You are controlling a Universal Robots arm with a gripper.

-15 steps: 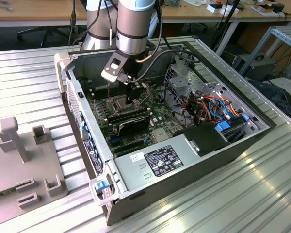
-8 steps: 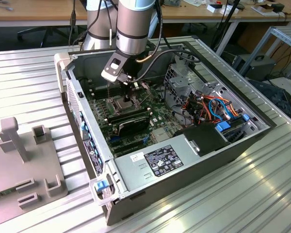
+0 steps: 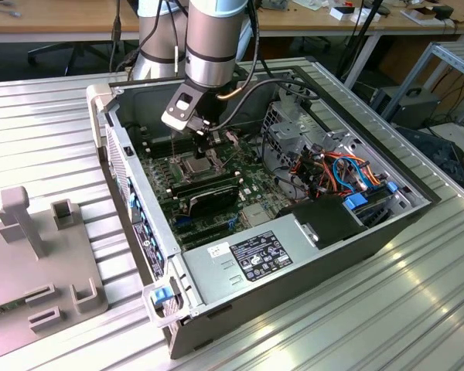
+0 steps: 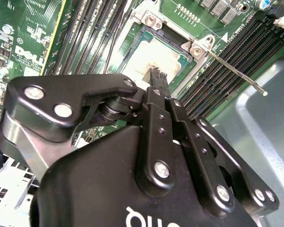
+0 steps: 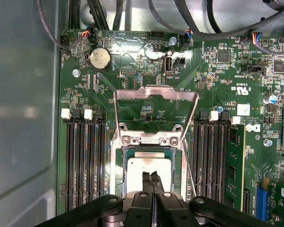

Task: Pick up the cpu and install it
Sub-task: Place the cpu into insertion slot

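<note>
The gripper (image 5: 152, 176) has its two black fingers drawn narrow, pressed side by side with a hairline gap between them and nothing clamped. In both wrist views the tips point down at the cpu (image 5: 136, 169), which lies flat in its socket with its dull silver top facing up. Whether the tips touch that top, I cannot tell.

Just beyond the cpu the hinged metal frame (image 5: 155, 92) stands swung open, and a thin lever rod (image 4: 236, 73) slants beside the socket. Rows of black memory slots (image 5: 85, 161) flank the socket on both sides. Farther along the green motherboard (image 5: 132, 52) sits a round coin battery (image 5: 99, 58).

In the exterior view the arm (image 3: 213, 39) comes down from twelve o'clock into the open computer case (image 3: 309, 290). A labelled power supply (image 3: 251, 259) lies at about five o'clock from the gripper, and a bundle of orange and blue cables (image 3: 340, 166) at three o'clock. The case rests on a ribbed metal table (image 3: 387, 332). A grey fixture (image 3: 39, 255) sits at eight o'clock from the case, apart from it. Wooden desks (image 3: 62, 15) run along the far edge at twelve o'clock.
</note>
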